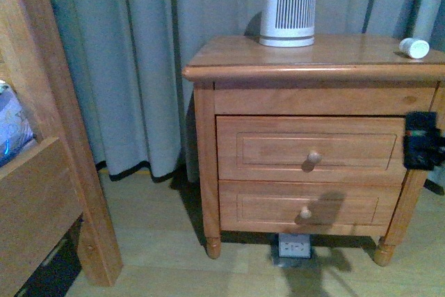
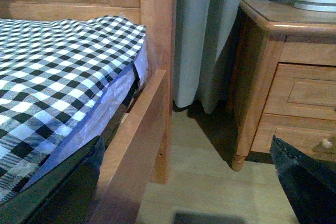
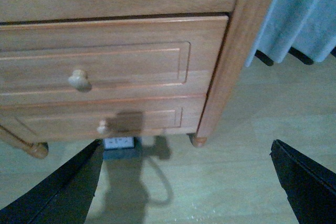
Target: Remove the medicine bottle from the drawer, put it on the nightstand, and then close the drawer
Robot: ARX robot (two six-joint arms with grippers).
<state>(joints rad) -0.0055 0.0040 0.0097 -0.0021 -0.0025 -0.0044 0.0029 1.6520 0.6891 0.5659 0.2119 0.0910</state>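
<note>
The small white medicine bottle lies on its side on the nightstand, near the top's right edge. The upper drawer is shut flush, its round knob facing me. A black part of my right arm hangs in front of the cabinet's right post. In the right wrist view my right gripper is open and empty over the floor, below that drawer. My left gripper is open and empty, low between the bed and the nightstand.
A tall white ribbed device stands at the back of the top. The lower drawer is also shut. A wooden bed frame with checked bedding is on the left, grey curtains hang behind, and a floor socket sits under the cabinet.
</note>
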